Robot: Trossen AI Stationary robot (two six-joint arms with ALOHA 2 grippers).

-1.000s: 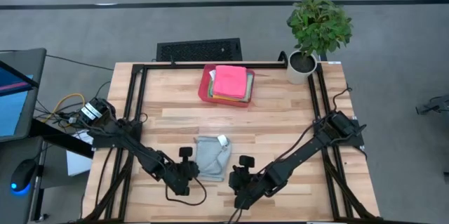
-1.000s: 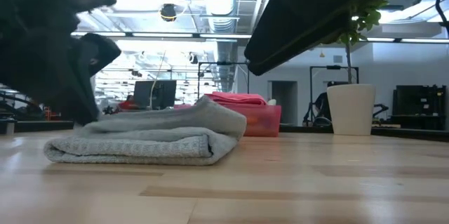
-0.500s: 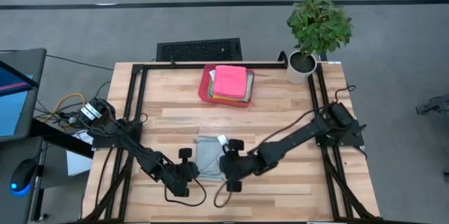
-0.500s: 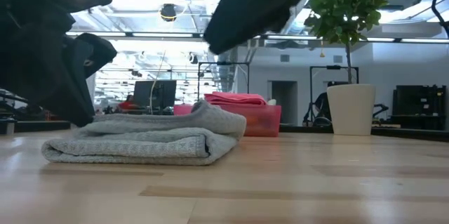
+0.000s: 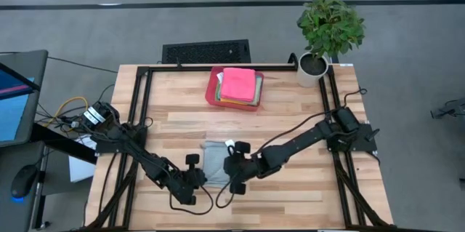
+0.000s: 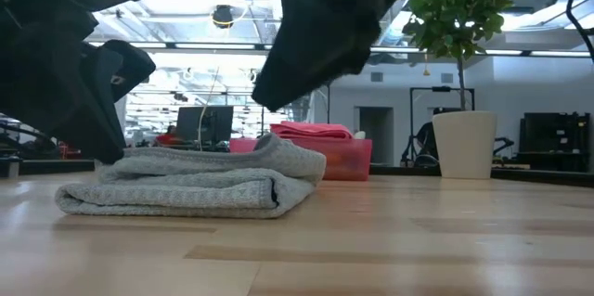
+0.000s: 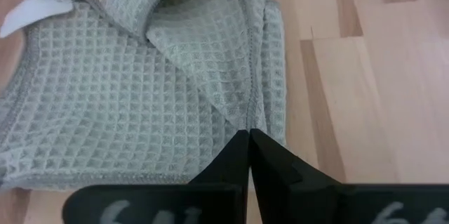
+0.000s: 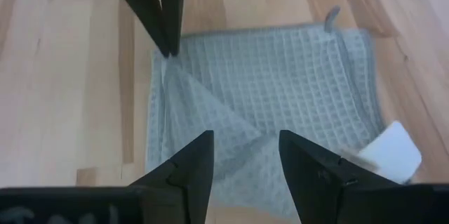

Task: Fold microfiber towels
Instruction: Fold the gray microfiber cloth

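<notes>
High view: grey microfiber towel [image 5: 216,164], folded small, lies on the desk [image 5: 290,126] near its front edge, between the two arms; left claw [image 5: 197,177] at the towel's left front corner, right claw [image 5: 234,176] over its right edge. Red tray [image 5: 211,90] with a pink towel [image 5: 237,84] on top of a stack sits at the back, well apart. Low view: the bundle lies thick, top layer humped, not flat. Left wrist view: fingers pressed together at the towel's edge, apparently pinning it, holding nothing that I can make out; a loose triangular flap stands up. Right wrist view: fingers parted, empty, poised above that flap. Judgement: catch the flap's free corner low, draw it flat across, keep the left claw down as anchor.
</notes>
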